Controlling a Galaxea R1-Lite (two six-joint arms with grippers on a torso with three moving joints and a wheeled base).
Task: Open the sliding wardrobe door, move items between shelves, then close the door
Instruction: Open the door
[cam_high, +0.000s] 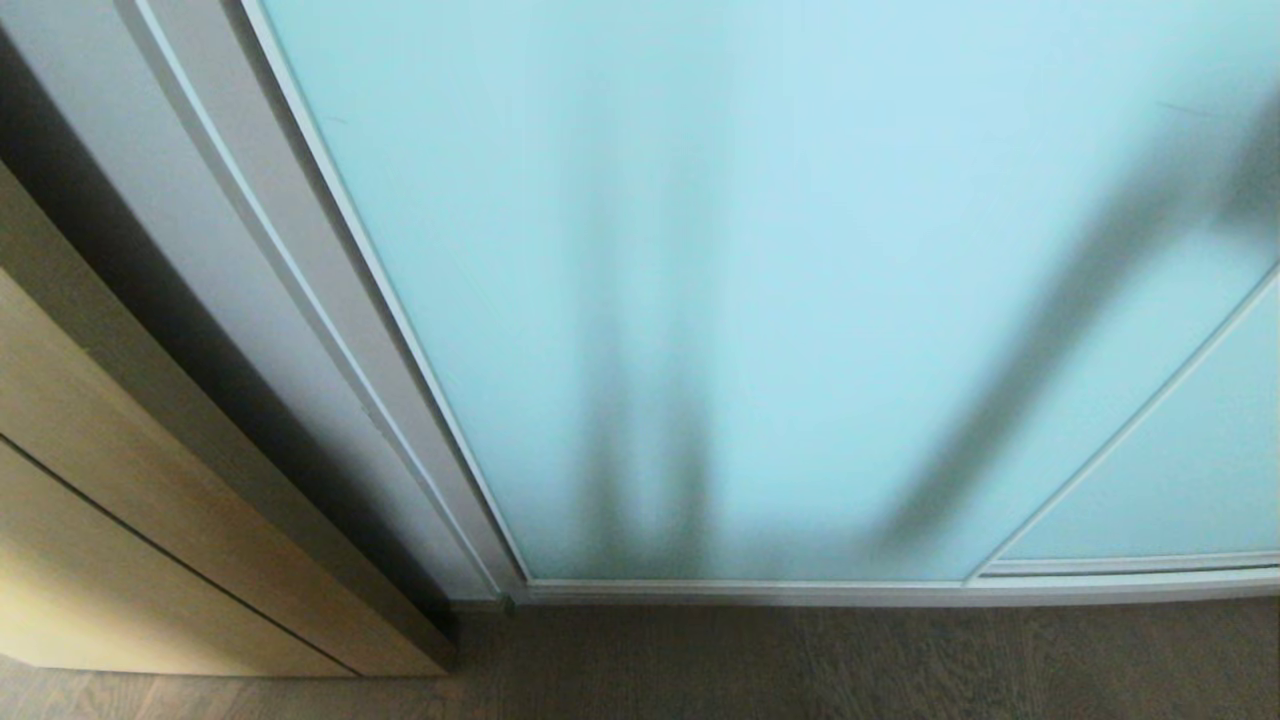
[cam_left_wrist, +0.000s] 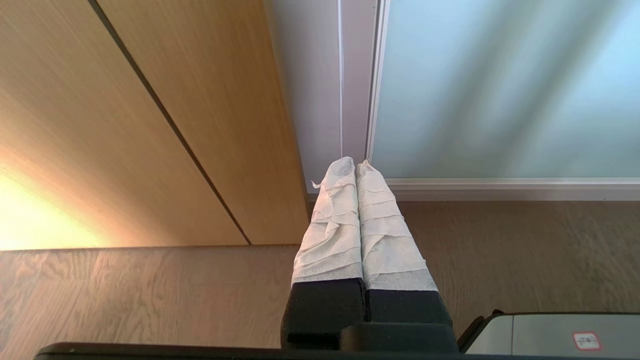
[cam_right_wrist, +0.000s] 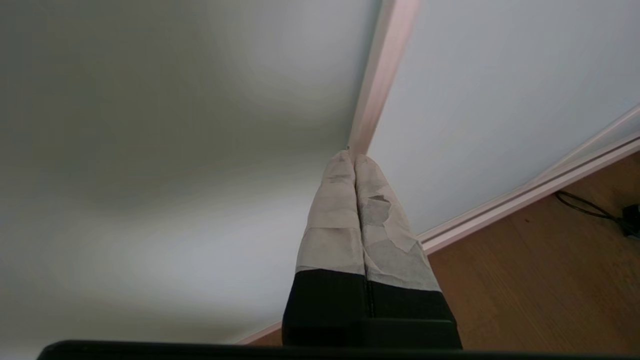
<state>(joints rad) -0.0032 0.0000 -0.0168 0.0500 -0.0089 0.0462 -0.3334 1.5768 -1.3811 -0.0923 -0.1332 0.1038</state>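
The sliding wardrobe door (cam_high: 720, 280) is a frosted pale aqua glass panel in a thin silver-white frame, filling the head view and standing closed. A second glass panel (cam_high: 1170, 470) overlaps it at the right. My right gripper (cam_right_wrist: 354, 157) is shut and empty, its taped tips close to the vertical frame strip (cam_right_wrist: 382, 70) between the two panels (cam_right_wrist: 175, 150). My left gripper (cam_left_wrist: 355, 162) is shut and empty, well above the floor, pointing at the door's (cam_left_wrist: 500, 90) left frame post (cam_left_wrist: 350, 75). Neither arm shows in the head view. The items and the shelves are hidden behind the door.
A light wooden cabinet (cam_high: 90, 500) stands left of the wardrobe, with a dark gap beside it. A bottom rail (cam_high: 800, 592) runs along the wood floor (cam_high: 800, 660). A black cable (cam_right_wrist: 585, 207) lies on the floor at the right.
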